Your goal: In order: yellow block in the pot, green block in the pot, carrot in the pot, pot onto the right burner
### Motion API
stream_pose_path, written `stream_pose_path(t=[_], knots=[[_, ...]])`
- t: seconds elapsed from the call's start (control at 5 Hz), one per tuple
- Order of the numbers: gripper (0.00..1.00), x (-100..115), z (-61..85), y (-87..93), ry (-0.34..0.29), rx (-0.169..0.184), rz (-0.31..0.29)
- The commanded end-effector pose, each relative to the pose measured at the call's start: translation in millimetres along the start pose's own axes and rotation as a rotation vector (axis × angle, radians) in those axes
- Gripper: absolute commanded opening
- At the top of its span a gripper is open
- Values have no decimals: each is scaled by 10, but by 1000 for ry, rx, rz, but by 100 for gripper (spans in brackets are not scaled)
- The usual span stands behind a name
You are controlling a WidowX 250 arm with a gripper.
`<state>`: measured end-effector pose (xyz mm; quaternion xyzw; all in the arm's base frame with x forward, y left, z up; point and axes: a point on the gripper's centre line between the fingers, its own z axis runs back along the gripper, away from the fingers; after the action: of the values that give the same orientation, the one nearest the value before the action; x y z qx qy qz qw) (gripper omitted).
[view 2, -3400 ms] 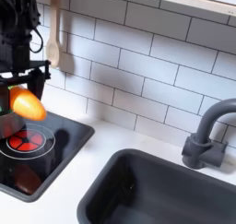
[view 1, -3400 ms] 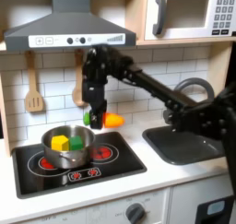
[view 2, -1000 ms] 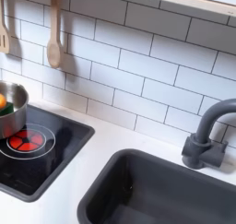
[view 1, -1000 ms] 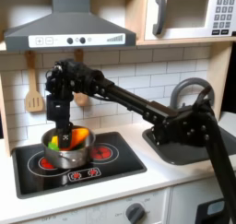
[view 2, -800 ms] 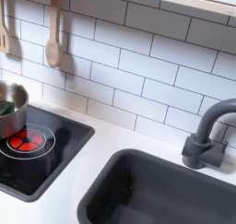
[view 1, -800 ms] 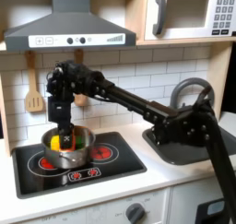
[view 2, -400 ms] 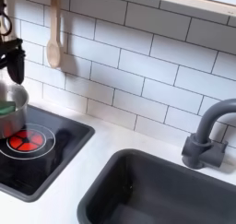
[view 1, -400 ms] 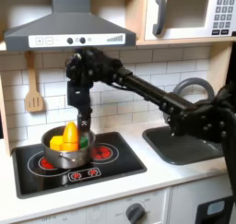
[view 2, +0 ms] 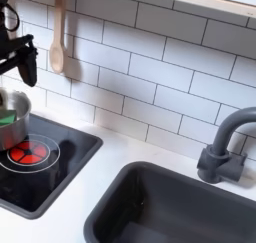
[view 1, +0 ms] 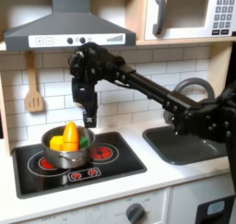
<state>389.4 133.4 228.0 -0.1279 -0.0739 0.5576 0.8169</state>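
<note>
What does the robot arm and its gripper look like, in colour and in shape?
In the first exterior view the arm is all black, built of boxy jointed segments that grow bulkier toward the base. The gripper is black too, with a small pale marking on it. In the second exterior view it shows as dark fingers. A black cable loop can be made out there at the wrist.

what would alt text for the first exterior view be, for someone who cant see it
A black robot arm's gripper hangs just above a shiny steel pot on the left burner of a toy kitchen cooktop. The pot holds the carrot, the yellow block and something green. A grey sink is at right.
</note>
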Motion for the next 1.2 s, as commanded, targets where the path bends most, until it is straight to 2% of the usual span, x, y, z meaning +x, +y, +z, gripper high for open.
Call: stream_pose_path(t=[0.0, 0.2, 0.4, 1.0], knots=[[100, -50, -253, 21, 146, 78, -159], [100, 26, -299, 90, 168, 179, -226], [100, 96, -301, 137, 108, 237, -275], [100, 70, -317, 102, 123, 232, -287]])
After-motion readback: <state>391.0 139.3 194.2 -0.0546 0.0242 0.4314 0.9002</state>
